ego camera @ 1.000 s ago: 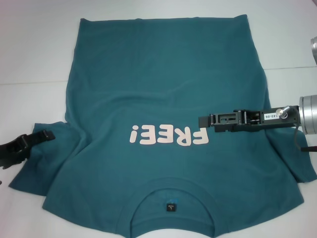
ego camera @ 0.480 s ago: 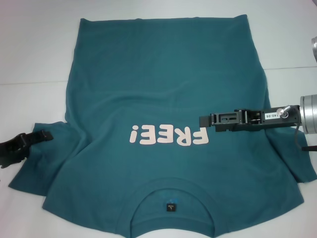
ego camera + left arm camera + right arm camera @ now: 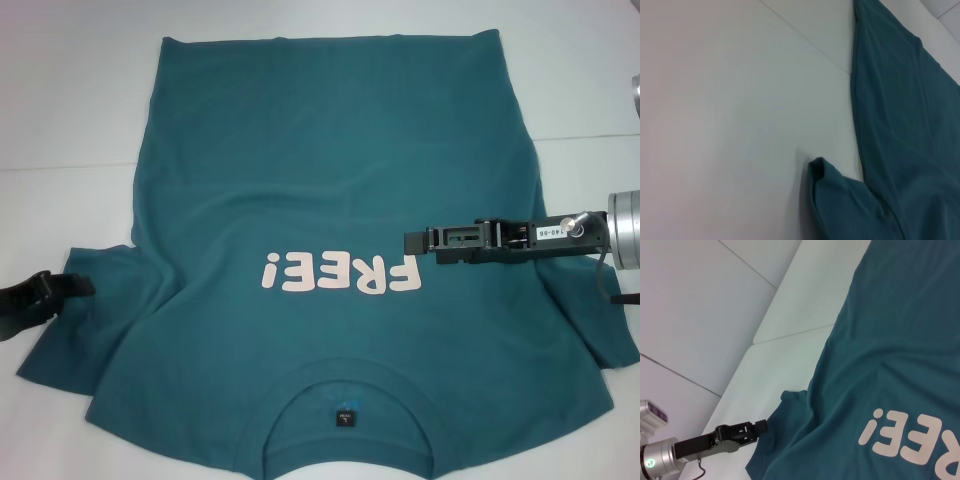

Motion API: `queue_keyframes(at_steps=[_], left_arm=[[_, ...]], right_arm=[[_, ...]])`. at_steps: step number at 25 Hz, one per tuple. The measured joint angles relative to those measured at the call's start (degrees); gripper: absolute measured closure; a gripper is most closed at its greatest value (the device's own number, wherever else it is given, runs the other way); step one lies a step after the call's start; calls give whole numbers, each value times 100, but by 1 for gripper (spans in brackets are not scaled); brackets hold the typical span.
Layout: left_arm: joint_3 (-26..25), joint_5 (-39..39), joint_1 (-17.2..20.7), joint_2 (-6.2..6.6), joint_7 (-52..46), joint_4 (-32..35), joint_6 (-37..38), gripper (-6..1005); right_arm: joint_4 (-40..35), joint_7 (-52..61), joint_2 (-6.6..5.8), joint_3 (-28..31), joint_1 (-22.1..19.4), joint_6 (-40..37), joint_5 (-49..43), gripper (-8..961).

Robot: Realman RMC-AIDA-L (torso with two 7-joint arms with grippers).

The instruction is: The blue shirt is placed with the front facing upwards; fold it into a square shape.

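- Teal-blue cotton, the blue shirt (image 3: 330, 190) lies flat on the white surface (image 3: 70, 120), pink "FREE!" lettering (image 3: 340, 274) facing up.
- The right hand (image 3: 412, 243) hovers beside the lettering; it is empty, but I cannot tell whether it is open or closed.
- The left hand (image 3: 85, 286) is at the shirt's sleeve (image 3: 75, 335); grip unclear.

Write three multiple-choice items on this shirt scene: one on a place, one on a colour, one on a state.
1. Where is the right gripper?
A. Over the chest by the lettering
B. On the collar label
C. Off the shirt on the table

2. What colour is the lettering on the shirt?
A. Yellow
B. Pale pink
C. Black

3. How does the shirt lie?
A. Folded into a square
B. Rolled up
C. Spread out, print up

Answers:
1 A, its tip is over the cloth beside the F.
2 B, FREE! shows pale pink on teal.
3 C, body and collar lie spread out, with the left gripper at the sleeve edge.
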Motion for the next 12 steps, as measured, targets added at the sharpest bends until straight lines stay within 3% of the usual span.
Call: queue_keyframes(at_steps=[2, 7, 12], left_arm=[[13, 1, -4, 0, -1, 6, -4, 533], [62, 2, -5, 0, -2, 6, -7, 738], [83, 2, -4, 0, -2, 8, 0, 843]], right_arm=[[0, -1, 0, 2, -1, 0, 0, 18], [0, -2, -2, 5, -10, 0, 0, 18], [0, -11, -6, 5, -10, 0, 0, 19]])
